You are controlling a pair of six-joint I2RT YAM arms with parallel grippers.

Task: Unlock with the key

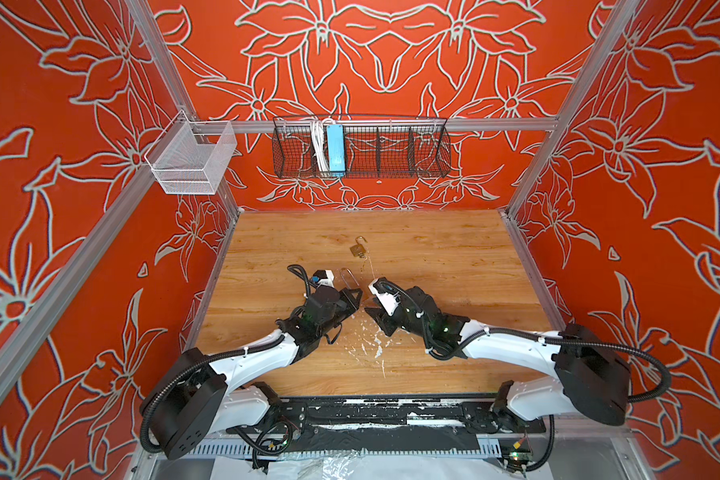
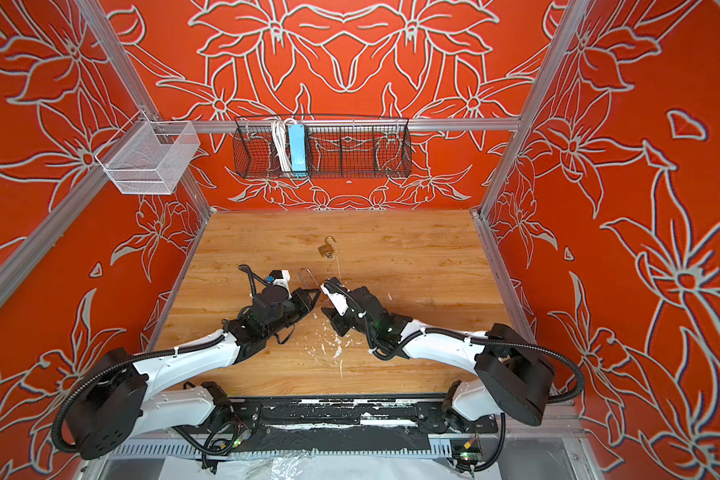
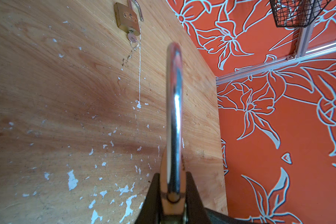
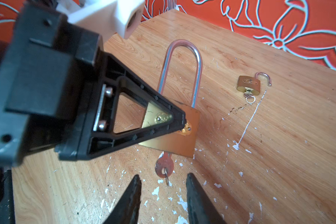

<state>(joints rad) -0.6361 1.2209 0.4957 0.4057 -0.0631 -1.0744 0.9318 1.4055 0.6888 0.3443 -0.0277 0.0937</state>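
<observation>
Left end effector (image 3: 172, 194) pinching padlock (image 4: 175, 139) body, near centre of tabletop (image 4: 279, 155). Key (image 4: 164, 164) already in keyhole. Right end effector (image 4: 163, 177) spread, jaws flanking key, not gripping. Shackle (image 4: 182, 48) looks seated: grip and turn left to do. Small padlock (image 4: 248, 85) behind lies open.

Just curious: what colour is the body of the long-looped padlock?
Brass-gold; the padlock body shows best in the right wrist view.

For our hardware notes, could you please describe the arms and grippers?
The left arm and right arm are white with black joint housings, and black corrugated conduit runs along each. A white camera block sits at each wrist. The left gripper and right gripper are black, with triangular open-frame fingers.
</observation>
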